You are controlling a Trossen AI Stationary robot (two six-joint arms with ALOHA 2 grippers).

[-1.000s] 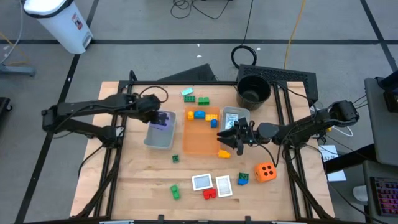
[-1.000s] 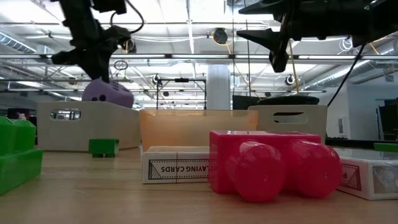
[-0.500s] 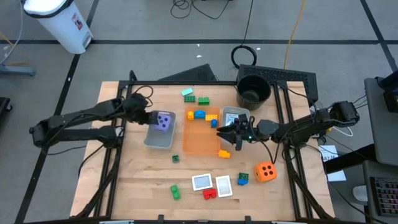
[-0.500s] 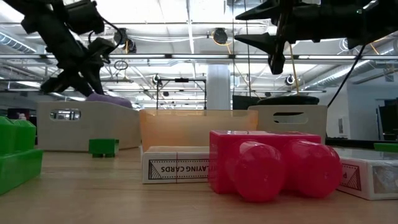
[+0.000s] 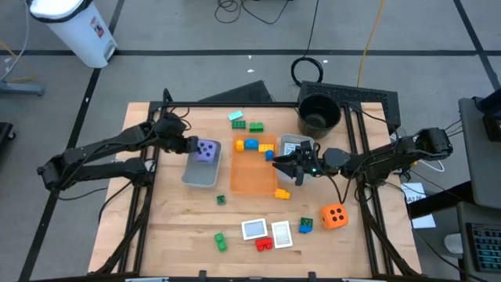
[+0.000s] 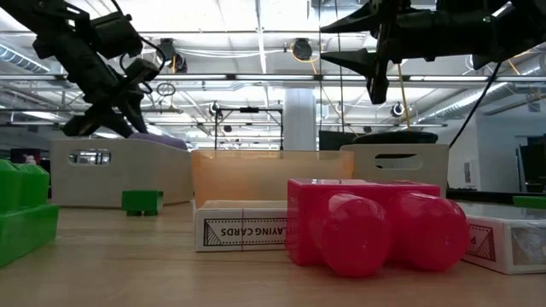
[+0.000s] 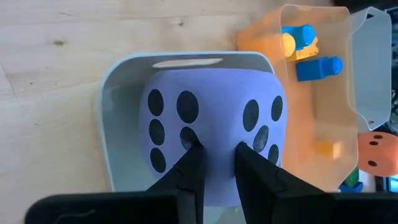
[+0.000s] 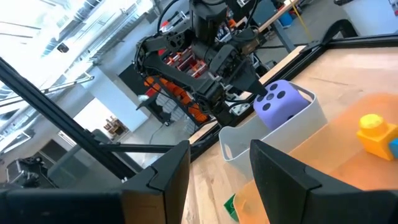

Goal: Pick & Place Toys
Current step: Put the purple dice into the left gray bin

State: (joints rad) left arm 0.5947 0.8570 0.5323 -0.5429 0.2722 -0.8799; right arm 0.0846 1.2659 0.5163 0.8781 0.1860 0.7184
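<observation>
Here we judge the purple die (image 5: 207,151) placed — it sits in the grey tray (image 5: 200,175), centre-left of the high view. The left tool (image 5: 190,145) hangs over it, fingers still closed on it. The right tool (image 5: 283,161) hovers open over the orange tray (image 5: 252,184) — next it must descend on a brick.

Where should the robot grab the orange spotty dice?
Probably by two opposite flat sides, coming straight down from above. The orange die sits alone on the bare table, with only a small blue and green brick near one side, so the other pair of faces looks free for the fingers.
</observation>
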